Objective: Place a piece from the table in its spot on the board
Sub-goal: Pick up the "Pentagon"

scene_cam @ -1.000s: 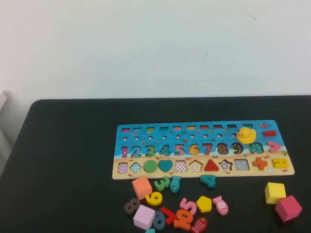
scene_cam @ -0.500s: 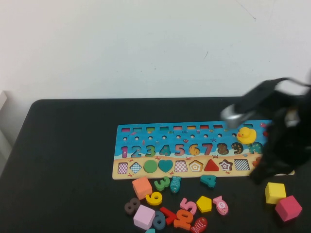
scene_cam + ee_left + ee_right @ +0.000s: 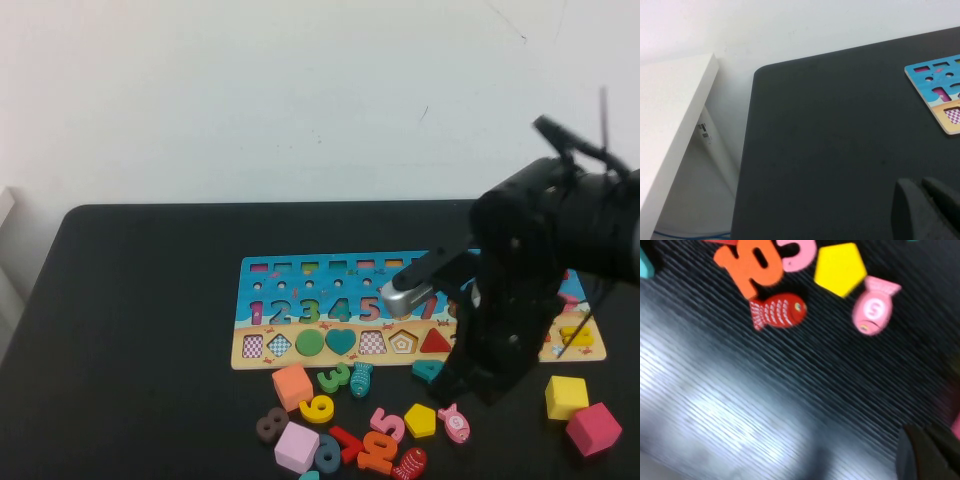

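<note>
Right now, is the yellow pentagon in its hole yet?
Not yet. The yellow pentagon lies on the table, its recess on the board empty. The right gripper hovers nearby, shut, holding nothing. The left gripper is parked. Grasping and placing remain.

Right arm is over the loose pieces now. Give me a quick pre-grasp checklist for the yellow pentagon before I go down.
1. Yellow pentagon flat on the table, uncovered: ok.
2. Pentagon recess on the board empty: ok.
3. Right gripper open for the grasp: not ok, shut.
4. Right gripper centred over the pentagon: not ok.
5. Room around it: not ok, pink 5 and pink fish sit close.
6. Left gripper away from the pieces: ok.
</note>
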